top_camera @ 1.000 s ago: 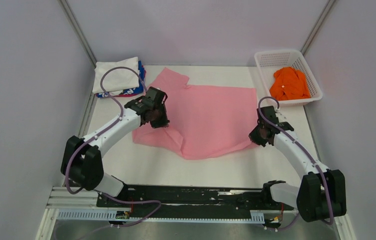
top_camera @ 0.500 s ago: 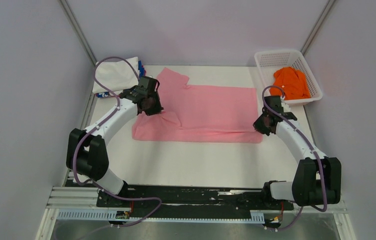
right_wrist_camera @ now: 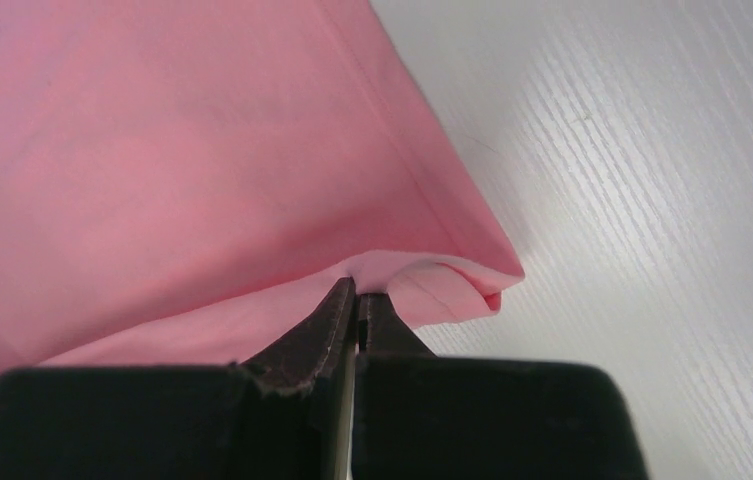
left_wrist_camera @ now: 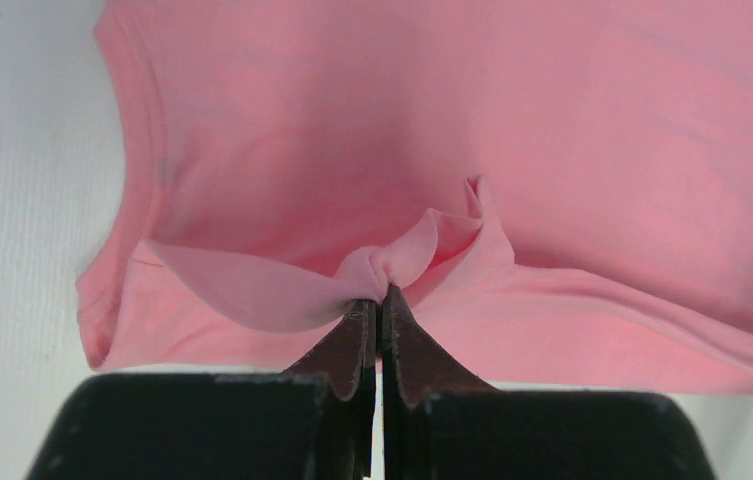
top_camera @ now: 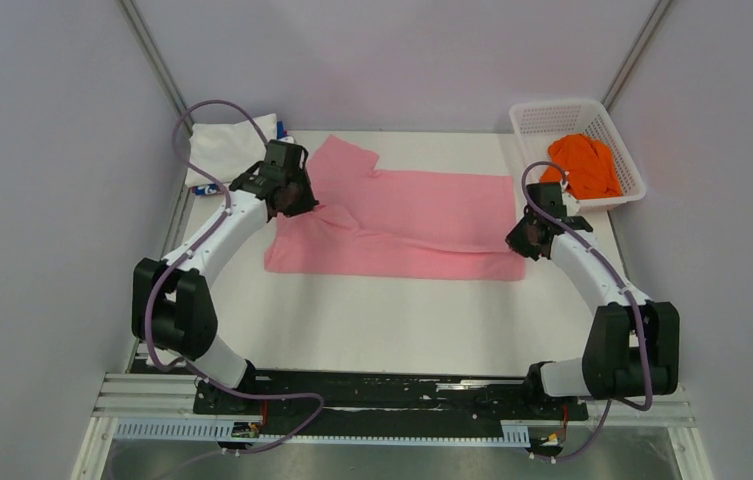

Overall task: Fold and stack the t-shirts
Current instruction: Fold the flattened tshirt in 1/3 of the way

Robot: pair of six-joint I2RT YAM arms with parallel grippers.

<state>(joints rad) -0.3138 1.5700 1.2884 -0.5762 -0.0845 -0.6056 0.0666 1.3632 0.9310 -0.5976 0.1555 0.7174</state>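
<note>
the pink t-shirt (top_camera: 402, 225) lies spread across the middle of the table (top_camera: 402, 320). the left gripper (left_wrist_camera: 375, 300) is pinched tight on a bunched fold at its left side, and the right gripper (right_wrist_camera: 355, 292) is clamped on its right edge. the orange t-shirt (top_camera: 584, 165) sits in the basket (top_camera: 527, 125). the folded white t-shirt (top_camera: 227, 148) lies at the far left corner, and what lies under it is hard to make out.

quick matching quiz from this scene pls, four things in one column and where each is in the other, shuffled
1 pink t-shirt
2 orange t-shirt
3 white t-shirt
4 left gripper

a in the basket
b folded, far left corner of the table
c shut on a fold of the pink t-shirt
d spread out mid-table

Pairs: 1-d, 2-a, 3-b, 4-c
</note>
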